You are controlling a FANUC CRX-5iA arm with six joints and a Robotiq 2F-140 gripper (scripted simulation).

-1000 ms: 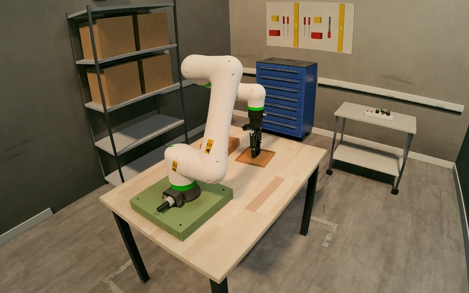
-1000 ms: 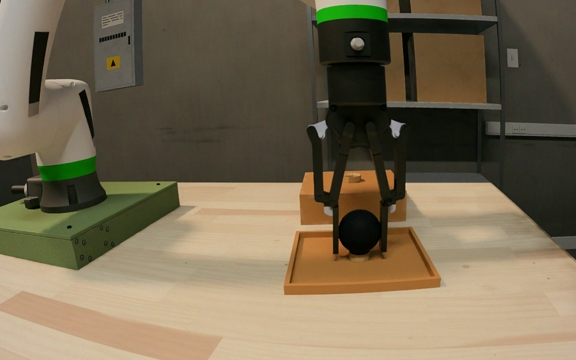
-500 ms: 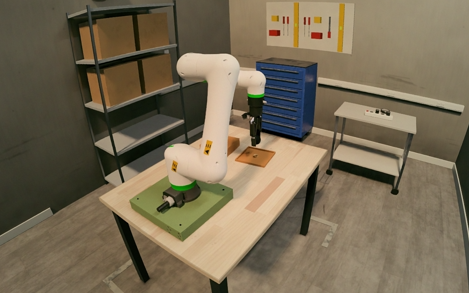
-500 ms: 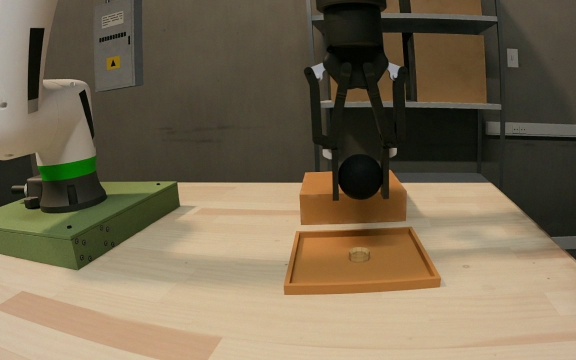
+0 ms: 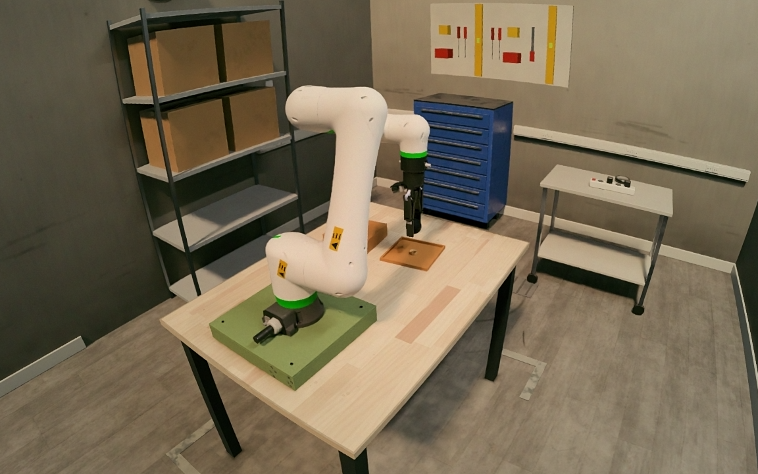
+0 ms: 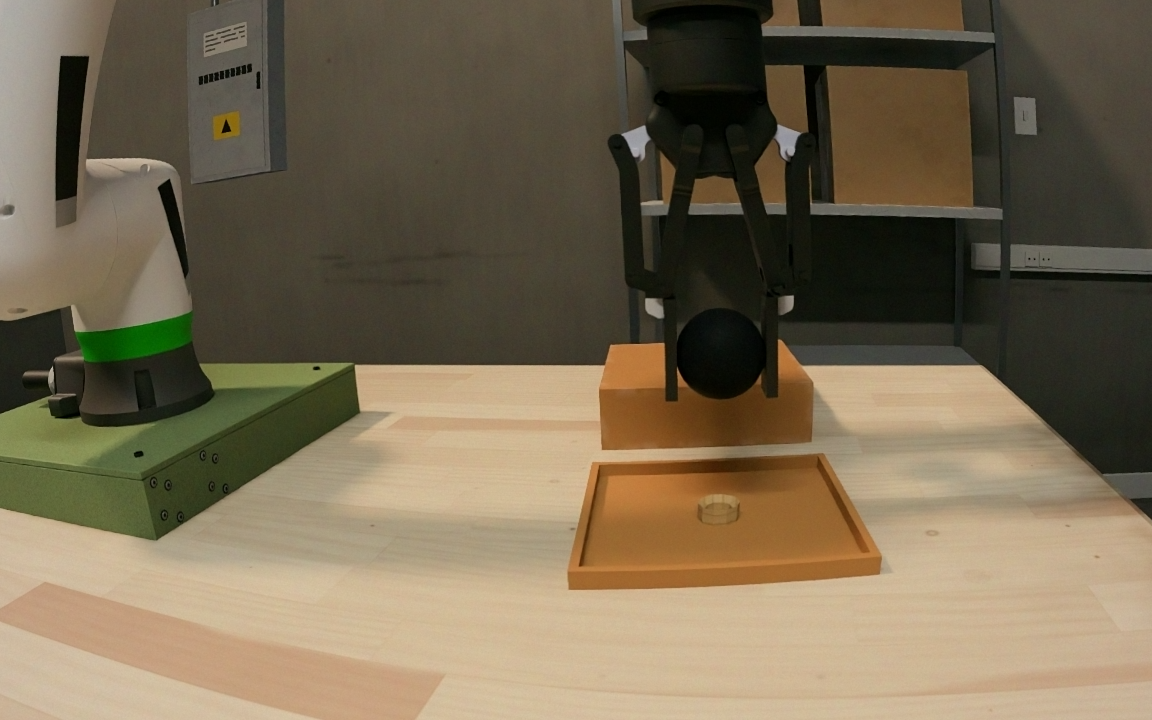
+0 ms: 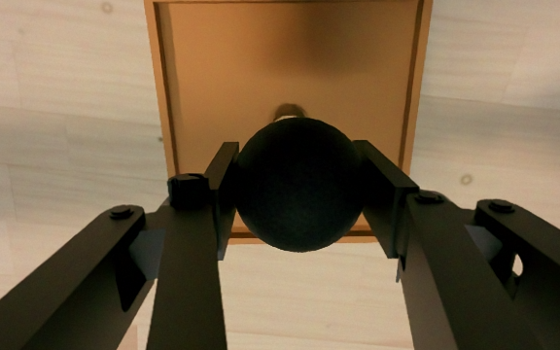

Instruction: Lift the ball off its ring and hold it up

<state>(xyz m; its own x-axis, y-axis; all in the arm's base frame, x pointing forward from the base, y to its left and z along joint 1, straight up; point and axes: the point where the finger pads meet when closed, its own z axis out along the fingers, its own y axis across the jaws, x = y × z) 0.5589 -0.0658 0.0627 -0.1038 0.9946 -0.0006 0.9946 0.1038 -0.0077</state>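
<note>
My gripper (image 6: pixel 721 380) (image 7: pixel 295 165) (image 5: pixel 410 231) points straight down and is shut on a black ball (image 6: pixel 721 353) (image 7: pixel 298 184), one finger on each side of it. The ball hangs in the air well above a small tan ring (image 6: pixel 718 509) (image 5: pixel 412 251). The ring stands empty at the middle of a shallow orange tray (image 6: pixel 616 519) (image 5: pixel 426 257) (image 7: pixel 202 73) on the wooden table (image 6: pixel 383 555) (image 5: pixel 405 330). In the wrist view the ball hides nearly all of the ring.
An orange block (image 6: pixel 629 407) (image 5: pixel 376 232) stands on the table just behind the tray. The arm's green base plate (image 6: pixel 141 438) (image 5: pixel 299 342) sits to the left. A shelf with boxes (image 5: pixel 193 118), a blue drawer cabinet (image 5: pixel 464 156) and a small trolley (image 5: pixel 605 224) stand off the table.
</note>
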